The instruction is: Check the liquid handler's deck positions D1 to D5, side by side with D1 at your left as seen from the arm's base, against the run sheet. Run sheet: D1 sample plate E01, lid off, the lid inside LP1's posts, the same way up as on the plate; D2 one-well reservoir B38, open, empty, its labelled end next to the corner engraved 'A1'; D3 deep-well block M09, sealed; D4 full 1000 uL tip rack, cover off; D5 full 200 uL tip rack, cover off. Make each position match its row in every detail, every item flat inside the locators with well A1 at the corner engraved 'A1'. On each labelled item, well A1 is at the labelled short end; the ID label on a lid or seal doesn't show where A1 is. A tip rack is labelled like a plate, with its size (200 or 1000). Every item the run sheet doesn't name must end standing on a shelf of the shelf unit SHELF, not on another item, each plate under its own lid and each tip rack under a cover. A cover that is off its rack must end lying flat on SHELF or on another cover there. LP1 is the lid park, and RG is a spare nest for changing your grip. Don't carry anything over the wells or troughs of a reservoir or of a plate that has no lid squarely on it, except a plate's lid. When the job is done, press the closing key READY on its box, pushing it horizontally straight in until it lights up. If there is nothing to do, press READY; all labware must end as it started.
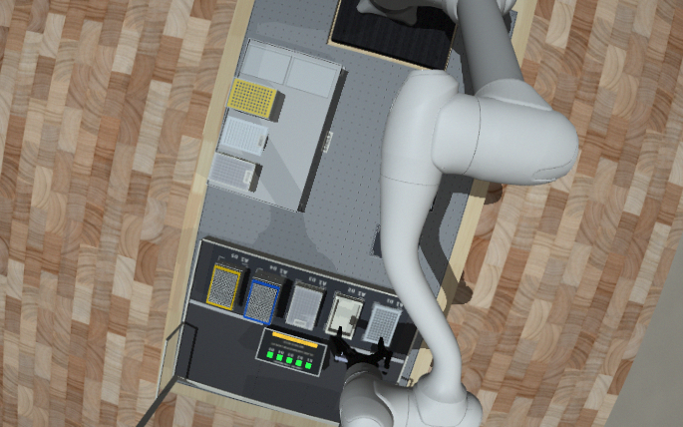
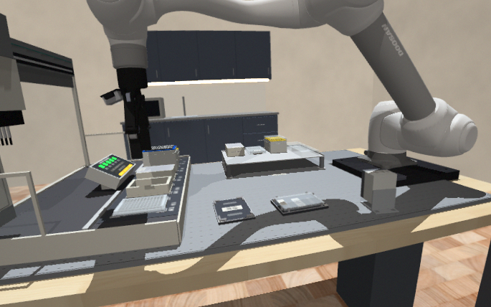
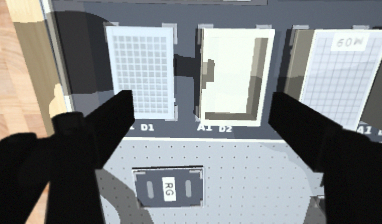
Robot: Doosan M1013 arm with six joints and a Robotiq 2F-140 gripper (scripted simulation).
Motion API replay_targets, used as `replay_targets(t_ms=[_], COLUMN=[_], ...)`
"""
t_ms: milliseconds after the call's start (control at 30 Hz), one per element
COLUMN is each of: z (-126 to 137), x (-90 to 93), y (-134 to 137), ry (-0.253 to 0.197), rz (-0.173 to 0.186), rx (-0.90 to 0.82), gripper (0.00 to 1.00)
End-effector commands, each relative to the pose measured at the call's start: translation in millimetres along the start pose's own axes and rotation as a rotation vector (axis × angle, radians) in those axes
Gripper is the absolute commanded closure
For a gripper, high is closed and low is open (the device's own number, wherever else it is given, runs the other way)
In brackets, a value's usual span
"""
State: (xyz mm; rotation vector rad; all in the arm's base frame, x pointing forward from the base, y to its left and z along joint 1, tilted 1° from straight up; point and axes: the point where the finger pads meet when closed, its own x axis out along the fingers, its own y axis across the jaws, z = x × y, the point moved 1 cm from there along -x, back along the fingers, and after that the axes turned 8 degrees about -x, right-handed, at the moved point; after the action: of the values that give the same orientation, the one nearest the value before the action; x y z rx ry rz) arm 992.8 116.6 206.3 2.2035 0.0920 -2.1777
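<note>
1. Hovering with our gripper [image 3: 199, 112] spread wide and holding nothing, we look down between D1 and D2, apparently checking the deck.
2. Beneath us, the sample plate [image 3: 141, 67] sits lidless in D1, the reservoir [image 3: 235, 75] open in D2.
3. Next we likely judge the reservoir's label end.
4. Beyond: grey perforated table [image 2: 277, 236], shelf unit [image 2: 308, 154], dark cabinets [image 2: 208, 53].

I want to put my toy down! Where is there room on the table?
Bare perforated board lies between the shelf unit and the deck, and around the RG nest. The deck's row from D1 plate to yellow tip rack is crowded.
</note>
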Motion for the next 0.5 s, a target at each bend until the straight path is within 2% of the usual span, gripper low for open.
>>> replay_targets(t_ms=[0, 467], z=[-2, -12], x=[-1.2, -0.9], y=[-10, -78], ry=[-0.001, 0.0], rz=[0.008, 0.008], rx=[0.004, 0.004], gripper=[0.21, 0.21])
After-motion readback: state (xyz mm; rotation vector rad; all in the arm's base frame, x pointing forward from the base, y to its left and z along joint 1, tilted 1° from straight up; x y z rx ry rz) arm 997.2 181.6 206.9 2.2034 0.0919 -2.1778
